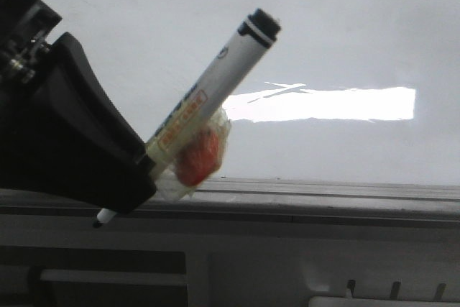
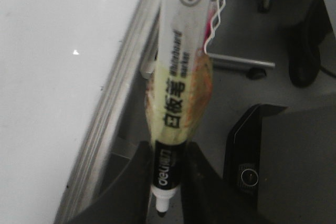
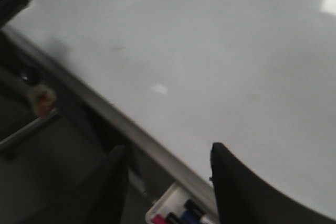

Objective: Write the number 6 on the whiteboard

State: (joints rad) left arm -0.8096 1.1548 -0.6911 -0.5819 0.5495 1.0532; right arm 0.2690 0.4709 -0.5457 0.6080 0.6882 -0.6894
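My left gripper point(image 1: 118, 195) is shut on a white whiteboard marker point(image 1: 208, 98) with yellowish tape and an orange lump round its middle. The marker's uncapped tip point(image 1: 100, 219) points down, its black end up. It hangs over the grey rim point(image 1: 323, 195) at the near edge of the whiteboard point(image 1: 345, 41). In the left wrist view the marker point(image 2: 176, 77) sits between the dark fingers point(image 2: 131, 182), tip point(image 2: 161, 209) beside the rim point(image 2: 113, 108). My right gripper point(image 3: 168, 182) is open and empty over the board's rim point(image 3: 136, 135). No drawn 6 shows on the board point(image 3: 220, 51).
A white tray point(image 3: 176, 211) with pink, black and blue markers lies below the right gripper. A twisted white cord and black cables show in the left wrist view. A bright rectangular glare point(image 1: 323, 103) lies on the board.
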